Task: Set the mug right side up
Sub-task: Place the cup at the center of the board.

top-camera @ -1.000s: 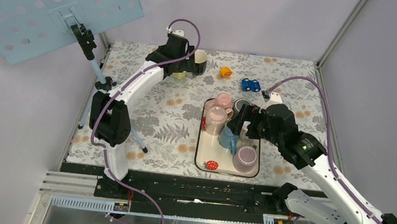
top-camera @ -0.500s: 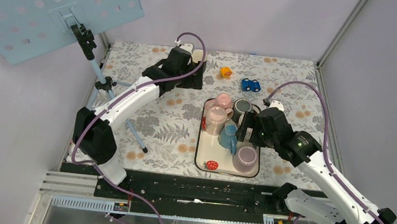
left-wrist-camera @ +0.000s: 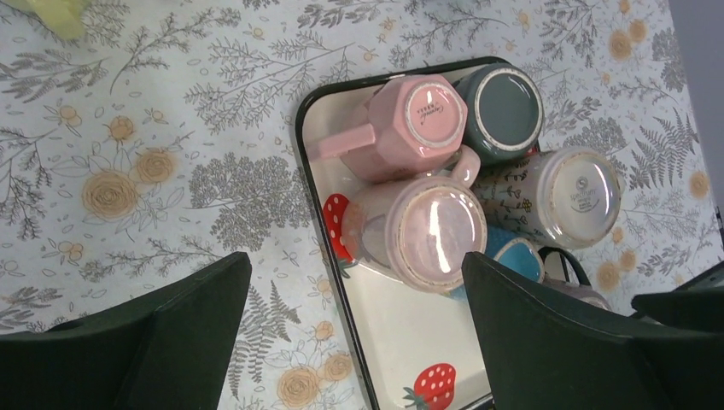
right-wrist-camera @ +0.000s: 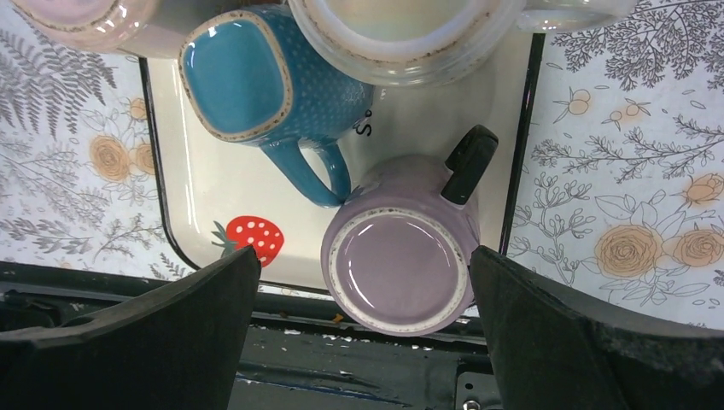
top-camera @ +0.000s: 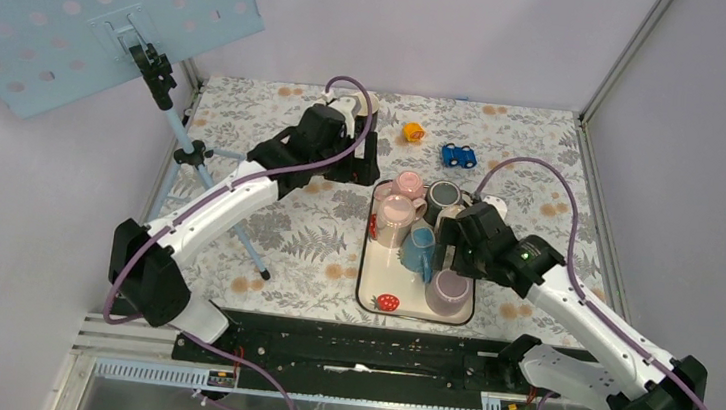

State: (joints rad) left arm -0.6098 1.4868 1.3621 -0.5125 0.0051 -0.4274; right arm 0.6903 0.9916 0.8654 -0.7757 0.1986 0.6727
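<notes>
The left pincer (left-wrist-camera: 354,273) hovers wide open and empty above the tablecloth, left of the pale pink mug (left-wrist-camera: 427,232), which stands base-up on the crowded tray (left-wrist-camera: 388,337). The right pincer (right-wrist-camera: 365,256), equally spread and empty, hangs centred over the overturned lilac mug (right-wrist-camera: 399,273) at the tray's near end, probably lining up a grasp.

Tiny maker's stamps under the pink mug (left-wrist-camera: 435,114) and the cream mug (left-wrist-camera: 584,190), neither legible.

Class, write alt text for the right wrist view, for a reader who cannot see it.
An upside-down purple mug with a black handle sits on a white tray, directly below the open right gripper. An upside-down blue mug stands beside it, handle pointing toward it.
</notes>
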